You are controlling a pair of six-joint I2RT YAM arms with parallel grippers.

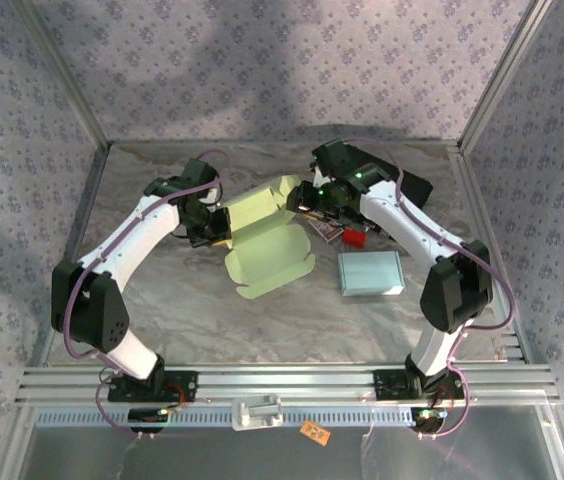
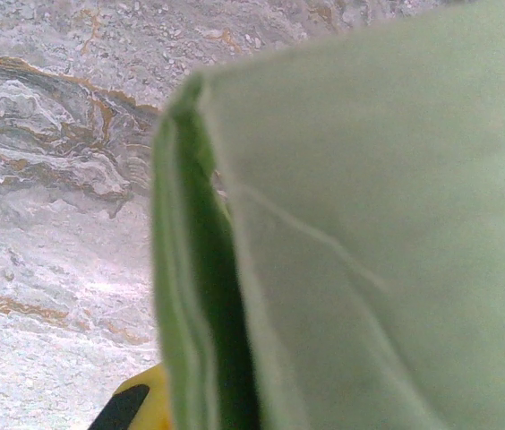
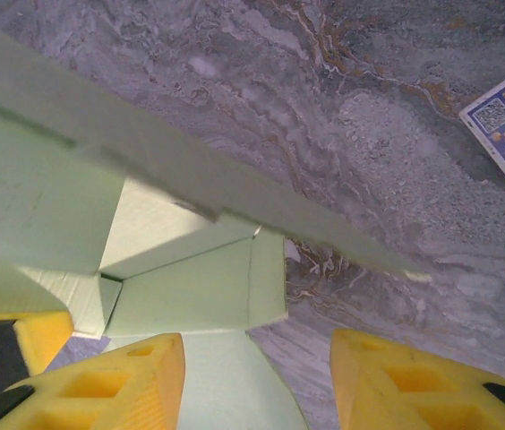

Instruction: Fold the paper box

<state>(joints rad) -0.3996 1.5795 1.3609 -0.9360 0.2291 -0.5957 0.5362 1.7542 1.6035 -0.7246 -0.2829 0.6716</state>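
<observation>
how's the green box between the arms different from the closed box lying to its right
The green box is opened out with flaps spread; the closed box is a shut block. The green box is yellow-green, the closed box paler blue-green. The left end effector and right end effector are at the green box's edges; the closed box lies apart from both. The closed box sits on the marbled table.

You are looking at a teal box [image 1: 370, 273] lying on the marbled worktop [image 1: 262, 325]; behind it a red item [image 1: 353, 238] and a printed card [image 1: 324, 231] are sitting close together.
</observation>
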